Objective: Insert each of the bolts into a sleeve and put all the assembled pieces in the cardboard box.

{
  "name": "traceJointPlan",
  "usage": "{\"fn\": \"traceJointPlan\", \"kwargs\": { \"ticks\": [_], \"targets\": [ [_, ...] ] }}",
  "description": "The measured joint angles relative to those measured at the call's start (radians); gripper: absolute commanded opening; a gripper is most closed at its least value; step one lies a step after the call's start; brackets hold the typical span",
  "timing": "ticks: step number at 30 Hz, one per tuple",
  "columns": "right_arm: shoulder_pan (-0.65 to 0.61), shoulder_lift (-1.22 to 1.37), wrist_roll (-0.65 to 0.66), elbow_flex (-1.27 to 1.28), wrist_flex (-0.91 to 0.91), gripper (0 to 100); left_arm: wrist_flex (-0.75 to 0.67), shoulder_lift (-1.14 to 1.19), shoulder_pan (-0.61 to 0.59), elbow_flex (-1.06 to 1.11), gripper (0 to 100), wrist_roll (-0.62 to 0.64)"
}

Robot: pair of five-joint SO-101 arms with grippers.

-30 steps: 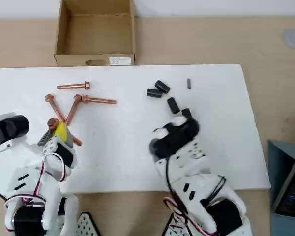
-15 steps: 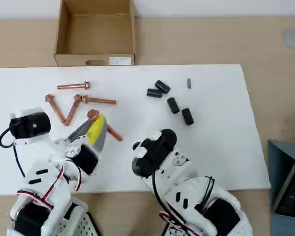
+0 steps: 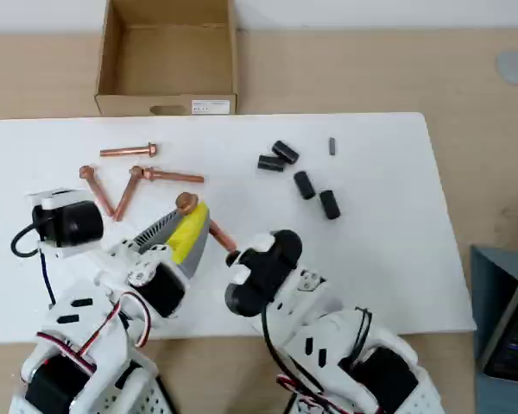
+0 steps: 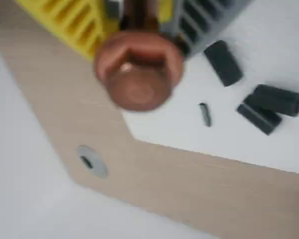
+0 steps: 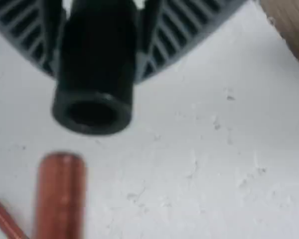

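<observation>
left gripper (image 4: pixel 139 12) pinching a bolt (image 4: pixel 138 72) just under the head, mid-mat (image 3: pixel 388 259), shank angled toward the right arm. right gripper (image 5: pixel 97 25) clamped on a sleeve (image 5: pixel 96 74), open bore facing the bolt tip, close but apart. loose bolts (image 3: pixel 128 151) x4 on the mat's left, loose sleeves (image 3: pixel 304 184) x4 further right. box (image 3: pixel 104 60) just past the mat's far edge

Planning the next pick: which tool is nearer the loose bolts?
Left. The left tool, holding a bolt, is just beside the loose bolts; the right tool, holding a sleeve, sits farther, past the left tool.
</observation>
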Motion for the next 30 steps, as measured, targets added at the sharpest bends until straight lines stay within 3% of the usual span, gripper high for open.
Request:
{"fn": "traceJointPlan", "kwargs": {
  "ticks": [18, 30],
  "targets": [
    [0.0, 0.0, 0.0, 0.0, -0.025, 0.9, 0.075, 0.0, 0.083, 0.02, 0, -0.034],
    [-0.006, 0.0, 0.011, 0.0, -0.025, 0.9, 0.229, -0.003, 0.17, 0.025, 4, -0.087]
  ]
}}
